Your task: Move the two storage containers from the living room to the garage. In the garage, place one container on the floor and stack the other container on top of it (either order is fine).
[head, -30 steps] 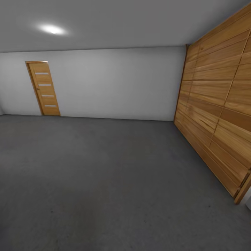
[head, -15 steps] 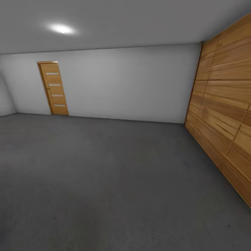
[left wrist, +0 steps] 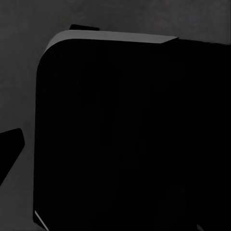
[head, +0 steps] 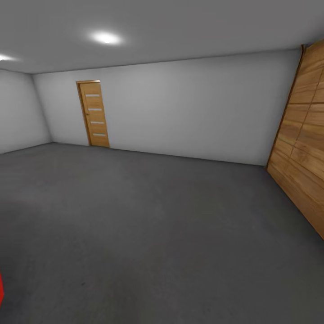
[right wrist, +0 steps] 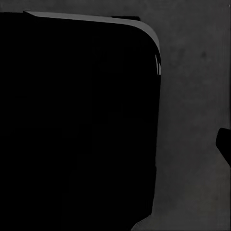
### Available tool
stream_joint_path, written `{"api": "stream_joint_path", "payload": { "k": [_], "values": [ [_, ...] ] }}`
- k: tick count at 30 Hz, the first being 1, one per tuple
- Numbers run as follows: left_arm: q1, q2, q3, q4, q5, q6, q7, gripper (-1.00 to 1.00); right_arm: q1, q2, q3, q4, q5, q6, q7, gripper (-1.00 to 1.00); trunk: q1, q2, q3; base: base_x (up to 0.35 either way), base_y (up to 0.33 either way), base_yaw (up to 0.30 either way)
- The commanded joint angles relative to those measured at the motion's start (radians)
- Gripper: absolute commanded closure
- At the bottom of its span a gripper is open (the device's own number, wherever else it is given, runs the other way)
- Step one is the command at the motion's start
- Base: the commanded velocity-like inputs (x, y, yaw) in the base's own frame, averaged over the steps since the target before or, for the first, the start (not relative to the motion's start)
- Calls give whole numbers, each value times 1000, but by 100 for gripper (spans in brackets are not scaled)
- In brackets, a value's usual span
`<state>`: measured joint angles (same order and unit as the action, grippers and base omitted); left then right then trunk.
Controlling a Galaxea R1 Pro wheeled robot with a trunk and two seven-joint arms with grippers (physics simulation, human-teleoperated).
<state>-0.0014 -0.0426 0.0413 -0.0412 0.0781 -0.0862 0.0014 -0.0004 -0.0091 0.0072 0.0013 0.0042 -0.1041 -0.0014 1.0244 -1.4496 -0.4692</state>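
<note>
At far lower-left of head view, red sliver (head: 1,288) on garage floor (head: 157,234), maybe a container; grippers' finger state can't tell

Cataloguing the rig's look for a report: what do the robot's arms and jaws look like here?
Little shows. The left wrist view has a plain black wedge at its edge, the right wrist view a black stub, perhaps jaw tips. Both are matte, with no visible cables or markings.
</note>
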Motion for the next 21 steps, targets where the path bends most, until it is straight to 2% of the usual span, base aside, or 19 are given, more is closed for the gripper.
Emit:
{"api": "stream_joint_path", "payload": {
  "k": [1, 16, 21],
  "values": [
    [0, 0, 3, 0, 8, -2, 0, -100, 0, 0, 1, 0, 0, -3, 0, -100, 1, 0, -1, 322, 0, 274],
    [0, 0, 3, 0, 8, -1, 0, -100, 0, 0, 0, 0, -1, -3, 0, -100, 1, 0, -1, 321, 0, 273],
    [0, 0, 3, -1, 8, -2, 0, -100, 0, -1, 1, 0, -1, -3, 0, -100, 1, 0, -1, 321, 0, 96]
  ]
}}
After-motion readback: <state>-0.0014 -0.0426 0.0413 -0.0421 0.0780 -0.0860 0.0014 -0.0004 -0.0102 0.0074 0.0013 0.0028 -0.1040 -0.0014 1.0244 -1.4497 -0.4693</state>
